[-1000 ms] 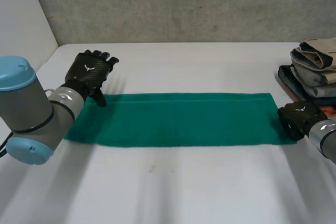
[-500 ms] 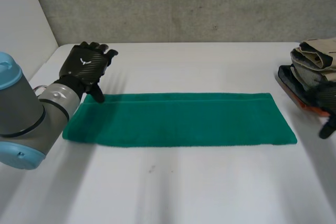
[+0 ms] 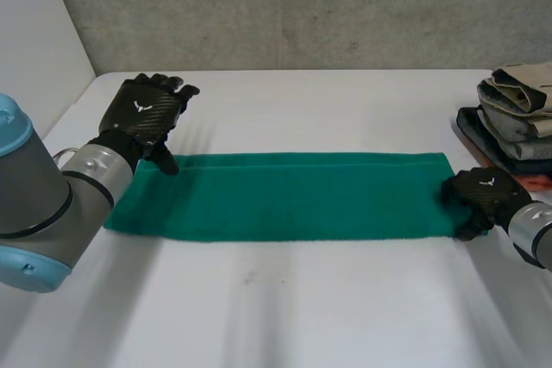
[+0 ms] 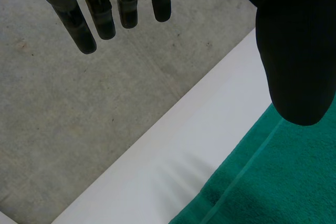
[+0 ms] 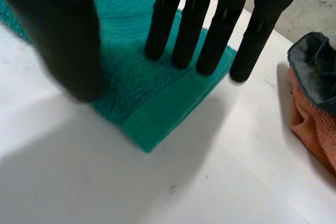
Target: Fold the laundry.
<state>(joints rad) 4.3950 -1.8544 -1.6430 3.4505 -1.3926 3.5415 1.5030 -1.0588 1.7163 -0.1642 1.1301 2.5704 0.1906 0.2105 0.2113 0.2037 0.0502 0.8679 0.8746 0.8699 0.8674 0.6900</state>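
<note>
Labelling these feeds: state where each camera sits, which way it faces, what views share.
Head view: behind and between the arms, looking down at the table; left hand and right hand at opposite ends of the green towel.
Left wrist view: on the left wrist, facing the grey wall; straight fingers, thumb above the towel.
Right wrist view: on the right wrist, facing down; straight fingers on a towel corner.
Shared: all three show the towel.

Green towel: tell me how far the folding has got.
Done: a pile of folded clothes sits at the table's right edge, and the green towel lies as a long strip. In hand: the right hand presses straight fingers on its right end; the left hand hovers open at its far-left corner. Left: no end is lifted yet, so crosswise folds remain.
</note>
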